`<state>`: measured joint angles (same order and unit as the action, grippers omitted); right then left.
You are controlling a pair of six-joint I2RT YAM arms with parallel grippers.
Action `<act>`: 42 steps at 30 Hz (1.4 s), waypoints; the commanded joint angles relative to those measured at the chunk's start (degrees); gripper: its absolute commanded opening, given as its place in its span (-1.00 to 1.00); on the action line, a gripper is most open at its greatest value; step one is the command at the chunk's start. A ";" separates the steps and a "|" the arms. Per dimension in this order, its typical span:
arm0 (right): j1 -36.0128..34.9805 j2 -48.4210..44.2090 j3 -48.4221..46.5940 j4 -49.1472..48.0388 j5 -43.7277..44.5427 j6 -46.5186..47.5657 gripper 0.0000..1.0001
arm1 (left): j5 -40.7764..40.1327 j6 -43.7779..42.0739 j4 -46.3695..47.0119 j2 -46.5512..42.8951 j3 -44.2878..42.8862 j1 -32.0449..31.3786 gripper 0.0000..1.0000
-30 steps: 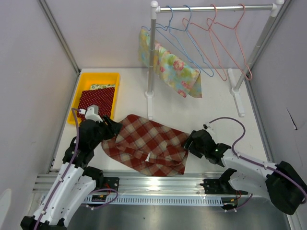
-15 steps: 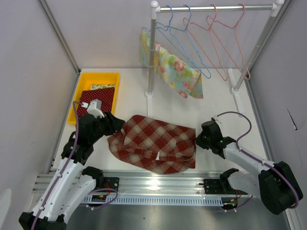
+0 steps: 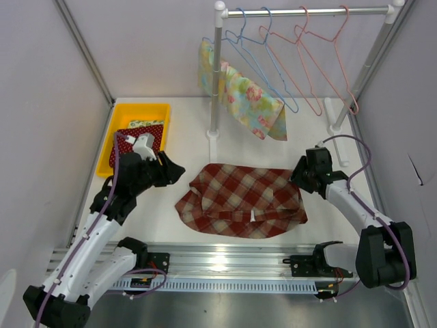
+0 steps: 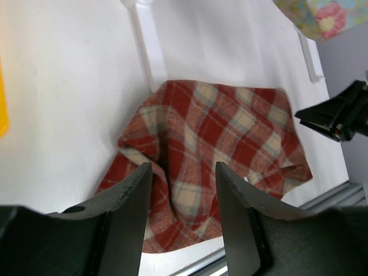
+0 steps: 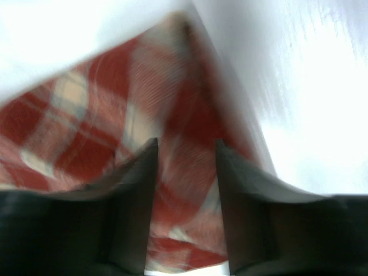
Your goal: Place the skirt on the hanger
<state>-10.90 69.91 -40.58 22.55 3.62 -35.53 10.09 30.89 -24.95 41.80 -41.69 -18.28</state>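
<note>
Left tool (image 3: 171,171): fingers apart, nothing between them, raised clear of the surface (image 3: 184,140). The skirt (image 3: 239,199) lies just ahead of and below it, apart from its tips.

Right tool (image 3: 299,179): fingers apart at the skirt's nearest corner. The wrist view is blurred, so contact with the cloth cannot be confirmed.

The skirt rests crumpled on the surface between both tools. The empty hangers (image 3: 318,109) hang on the rail (image 3: 307,11), well beyond both tools.

Hazards, as judged:
- A grasp on one layer only would lift the skirt bunched, hiding the waistband.
- A hurried reach toward the hangers could swing them or knock one off the rail.
</note>
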 commanded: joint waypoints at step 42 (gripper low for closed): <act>-4.75 29.75 -83.42 -9.28 -12.76 30.34 0.16 | -1.30 -5.32 2.89 6.18 -9.64 -8.70 0.07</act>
<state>-15.18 98.10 -118.61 17.37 -8.93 -7.29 7.77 26.87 -23.27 48.23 -49.98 -26.68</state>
